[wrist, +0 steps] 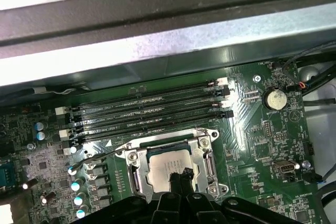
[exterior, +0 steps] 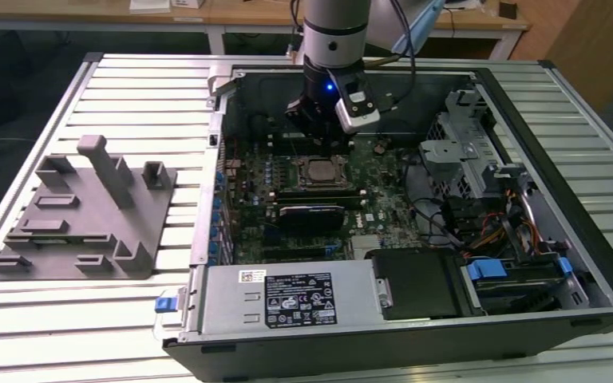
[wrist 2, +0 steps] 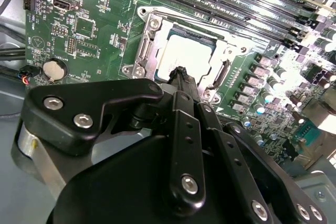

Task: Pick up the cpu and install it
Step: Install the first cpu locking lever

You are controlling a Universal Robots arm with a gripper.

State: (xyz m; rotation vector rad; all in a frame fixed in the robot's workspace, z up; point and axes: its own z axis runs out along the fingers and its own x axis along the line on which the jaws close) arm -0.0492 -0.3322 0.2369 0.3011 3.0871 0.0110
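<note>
Grey arm (exterior: 334,24), black screw-studded end effector (wrist 2: 181,73)

Slatted metal table (exterior: 125,88), wooden desk (exterior: 253,12) behind, dark floor (exterior: 29,48), possibly a wooden cabinet (exterior: 594,48) at the exterior view's right.

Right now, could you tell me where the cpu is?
In both wrist views the cpu lies in the motherboard socket, beside the memory slots, just below the tool.

Quick count: one cpu (wrist: 169,165), sitting in one socket frame (wrist: 210,163). Four long black memory slots (wrist: 152,109) run side by side just beside the cpu. One round coin battery (wrist: 274,98) is near the cpu. One grey fixture block (exterior: 77,211) lies well apart from the cpu, outside the one open PC case (exterior: 392,347).
</note>
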